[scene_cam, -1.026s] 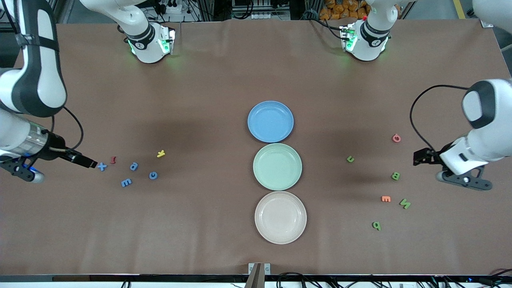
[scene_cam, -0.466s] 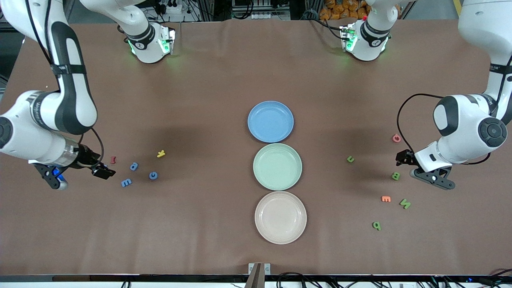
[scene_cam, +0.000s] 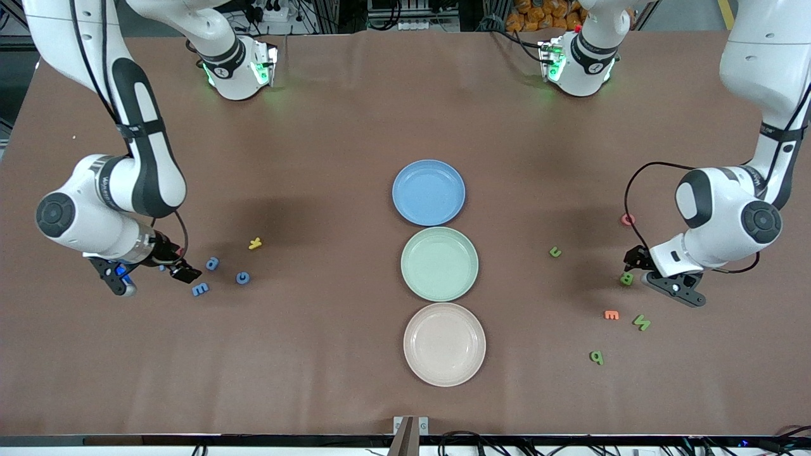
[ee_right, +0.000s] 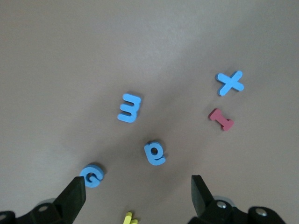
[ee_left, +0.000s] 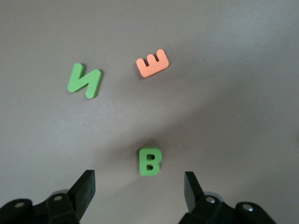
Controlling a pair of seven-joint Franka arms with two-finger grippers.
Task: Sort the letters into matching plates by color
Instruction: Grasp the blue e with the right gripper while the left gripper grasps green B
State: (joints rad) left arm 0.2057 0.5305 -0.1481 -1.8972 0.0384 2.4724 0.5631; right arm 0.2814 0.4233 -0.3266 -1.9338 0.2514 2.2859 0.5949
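Note:
The blue plate [scene_cam: 429, 192] and the mint green plate [scene_cam: 439, 264] lie mid-table. Toward the right arm's end, a blue "a" [scene_cam: 212, 263], "c" [scene_cam: 242, 277] and "E" [scene_cam: 200, 289] lie close together. My right gripper [scene_cam: 117, 278] hangs open beside them; its wrist view [ee_right: 136, 191] also shows a blue cross [ee_right: 230, 82]. Toward the left arm's end lie a green "u" [scene_cam: 555, 252], "B" [scene_cam: 626, 278], "N" [scene_cam: 642, 322] and "q" [scene_cam: 597, 358]. My left gripper [scene_cam: 675, 288] hangs open by the "B" [ee_left: 150, 162], which lies just ahead of its empty jaws [ee_left: 139, 186].
A beige-pink plate [scene_cam: 445, 344] lies nearest the front camera, in line with the other two. A yellow piece [scene_cam: 255, 243] and a red piece [ee_right: 220, 119] lie among the blue letters. An orange "E" [scene_cam: 611, 315] and a red ring [scene_cam: 627, 219] lie among the green ones.
Both arms swung in from the table's ends. The right gripper moved over the blue letters, covering the cross and red piece in the front view. The left gripper moved up to the green "B".

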